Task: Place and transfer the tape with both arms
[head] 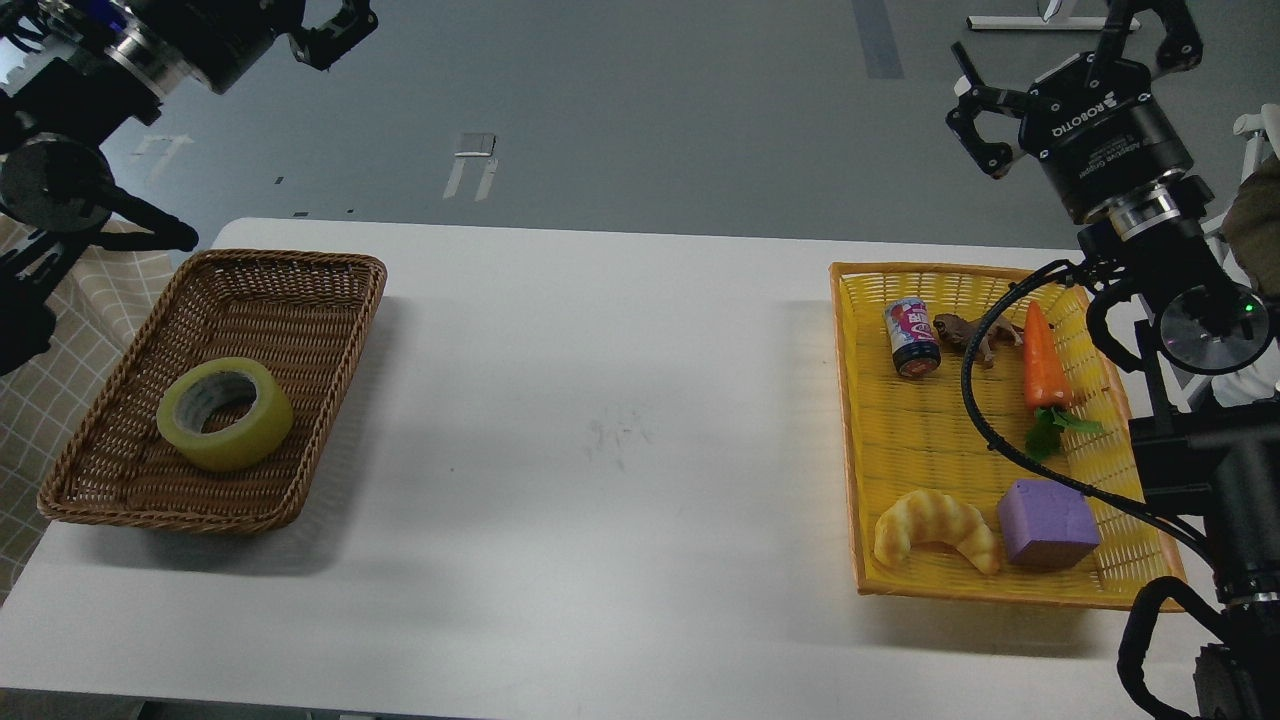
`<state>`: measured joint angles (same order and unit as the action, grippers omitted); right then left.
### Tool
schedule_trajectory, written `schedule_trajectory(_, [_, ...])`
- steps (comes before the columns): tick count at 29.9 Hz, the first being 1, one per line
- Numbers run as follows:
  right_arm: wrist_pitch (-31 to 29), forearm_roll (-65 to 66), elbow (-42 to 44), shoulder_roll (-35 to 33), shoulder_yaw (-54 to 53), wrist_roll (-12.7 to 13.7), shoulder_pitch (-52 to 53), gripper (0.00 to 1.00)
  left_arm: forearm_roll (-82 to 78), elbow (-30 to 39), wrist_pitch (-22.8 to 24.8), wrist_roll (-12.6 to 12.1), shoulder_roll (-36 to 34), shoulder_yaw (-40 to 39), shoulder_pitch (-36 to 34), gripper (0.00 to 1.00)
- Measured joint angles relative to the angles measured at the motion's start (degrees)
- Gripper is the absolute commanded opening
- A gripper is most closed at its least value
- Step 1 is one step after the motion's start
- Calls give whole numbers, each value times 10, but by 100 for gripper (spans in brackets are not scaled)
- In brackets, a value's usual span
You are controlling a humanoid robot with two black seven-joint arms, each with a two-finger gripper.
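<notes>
Translucent yellow packing tape roll lies flat in brown wicker basket, core axis pointing up, slightly tilted. Left gripper: spread unclear. Right gripper: fingers spread wide, empty.

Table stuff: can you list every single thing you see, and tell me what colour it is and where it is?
table: 1, white, fills the middle
brown basket: 1, brown wicker, table's left side
tape: 1, yellow roll, lying flat in the brown basket
yellow basket: 1, yellow, table's right side
can: 1, blue, pink and white, far end of the yellow basket
toy animal: 1, brown, beside the can
carrot: 1, orange with green leaves, right of the animal
croissant: 1, pale yellow, near end of the yellow basket
block: 1, purple, right of the croissant
left gripper: 1, black, top left, empty
right gripper: 1, black, top right, open, empty
</notes>
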<state>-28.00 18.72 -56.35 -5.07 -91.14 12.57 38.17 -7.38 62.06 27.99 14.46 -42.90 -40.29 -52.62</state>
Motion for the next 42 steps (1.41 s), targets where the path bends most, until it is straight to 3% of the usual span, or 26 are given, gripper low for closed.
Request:
schedule_trajectory(8, [0, 17, 14, 4, 26, 0, 6, 100, 0, 14, 0, -2, 64, -68, 68, 98])
schedule_trajectory(23, [0, 61, 15, 3, 73, 2, -2, 100, 3, 8, 0, -11, 172, -78, 127, 98])
schedule_trajectory(38, [0, 58, 12, 20, 71, -3, -13, 100, 4, 8, 0, -11, 189, -90, 151, 98])
schedule_trajectory(42, [0, 58, 10, 20, 70, -4, -16, 100, 4, 6, 0, -23, 189, -92, 151, 98])
